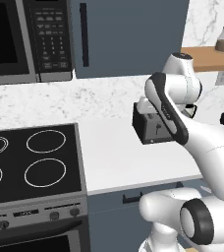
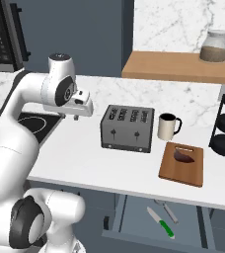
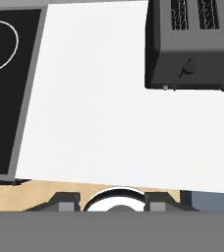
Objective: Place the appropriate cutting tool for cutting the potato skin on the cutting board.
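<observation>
jaws parted, empty, above bare counter (image 3: 104, 123)

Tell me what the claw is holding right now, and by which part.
Nothing. The claw is empty above the counter; the peeler lies in the open drawer.

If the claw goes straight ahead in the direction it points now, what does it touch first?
Most likely the bare white counter, between the stove and the toaster. Nothing else appears to stand in that line.
</observation>
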